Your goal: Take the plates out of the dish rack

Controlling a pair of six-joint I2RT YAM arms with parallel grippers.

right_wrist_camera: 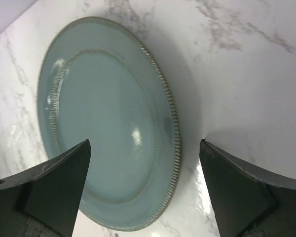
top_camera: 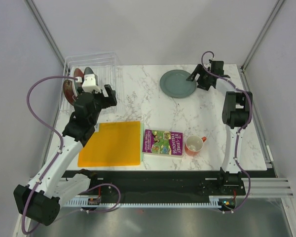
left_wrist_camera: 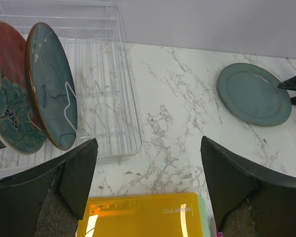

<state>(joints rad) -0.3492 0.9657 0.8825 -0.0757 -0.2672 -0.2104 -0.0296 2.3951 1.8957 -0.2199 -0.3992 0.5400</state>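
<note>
The see-through dish rack (top_camera: 96, 64) stands at the table's back left, and three plates stand upright in it. They are a dark teal plate (left_wrist_camera: 52, 84), a teal plate with red blotches (left_wrist_camera: 12, 116) and a red plate (left_wrist_camera: 5, 44). My left gripper (left_wrist_camera: 148, 163) hangs open and holds nothing, above the rack's near right corner (top_camera: 106, 96). A grey-green plate (top_camera: 178, 83) lies flat on the table at the back. My right gripper (right_wrist_camera: 145, 168) is open at that plate's right rim (right_wrist_camera: 172, 123), its fingers apart from it.
An orange mat (top_camera: 112, 143) lies at the front left, right under the left gripper's near side (left_wrist_camera: 143, 217). A colourful book (top_camera: 163, 142) and an orange-red mug (top_camera: 194, 144) sit beside the mat at the front centre. The right fingers (left_wrist_camera: 293, 89) show beside the flat plate.
</note>
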